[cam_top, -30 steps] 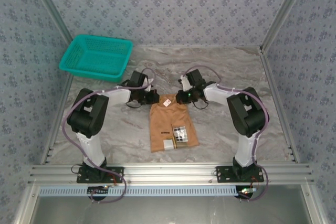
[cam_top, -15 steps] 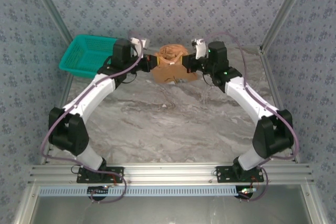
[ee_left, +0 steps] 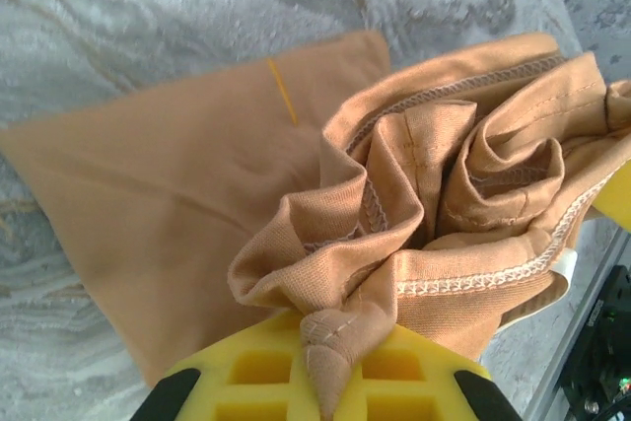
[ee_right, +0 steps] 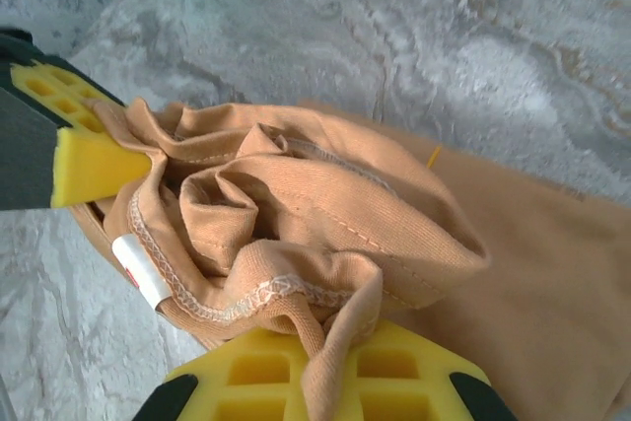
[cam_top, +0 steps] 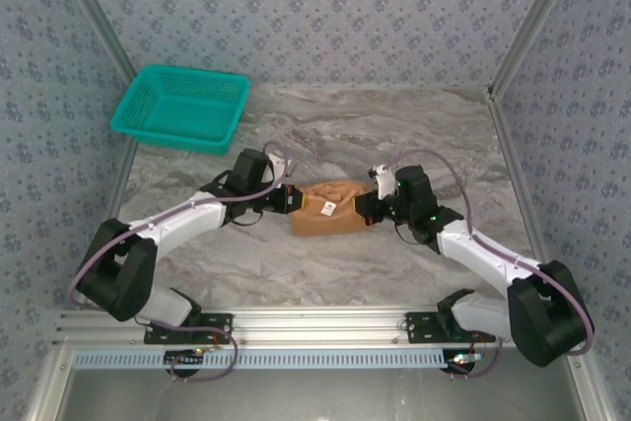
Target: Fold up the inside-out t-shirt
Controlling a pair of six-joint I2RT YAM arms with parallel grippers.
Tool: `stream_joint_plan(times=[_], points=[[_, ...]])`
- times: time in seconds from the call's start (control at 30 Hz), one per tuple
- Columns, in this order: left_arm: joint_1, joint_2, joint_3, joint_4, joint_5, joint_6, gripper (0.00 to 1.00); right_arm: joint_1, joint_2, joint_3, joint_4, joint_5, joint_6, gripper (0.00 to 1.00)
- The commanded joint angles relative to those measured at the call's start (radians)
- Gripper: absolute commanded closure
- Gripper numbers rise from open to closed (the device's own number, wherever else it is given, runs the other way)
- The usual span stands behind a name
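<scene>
Orange-tan inside-out t-shirt sits bunched btwn left pincer & right pincer, each clamped on a gathered edge, rest flat on surface just ahead; prob mid-fold, next: spread evenly, lower together.

Teal basket on marble table

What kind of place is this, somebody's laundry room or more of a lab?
Most likely a robot test booth, not a home: two arms are bolted to an aluminium rail, patterned panels box in the marble-look table, and the left gripper and right gripper pinch the t-shirt.
</scene>
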State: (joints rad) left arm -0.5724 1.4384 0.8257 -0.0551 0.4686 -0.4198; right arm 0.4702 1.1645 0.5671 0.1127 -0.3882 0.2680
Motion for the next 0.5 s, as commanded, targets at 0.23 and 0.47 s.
stream_joint_plan(times=[0.23, 0.47], points=[[0.016, 0.218, 0.212, 0.016, -0.079, 0.067, 1.0, -0.058, 0.246, 0.187, -0.058, 0.13, 0.022, 0.94], [0.057, 0.406, 0.321, 0.02, -0.103, 0.067, 0.98, -0.077, 0.458, 0.315, -0.077, 0.176, -0.008, 0.92]])
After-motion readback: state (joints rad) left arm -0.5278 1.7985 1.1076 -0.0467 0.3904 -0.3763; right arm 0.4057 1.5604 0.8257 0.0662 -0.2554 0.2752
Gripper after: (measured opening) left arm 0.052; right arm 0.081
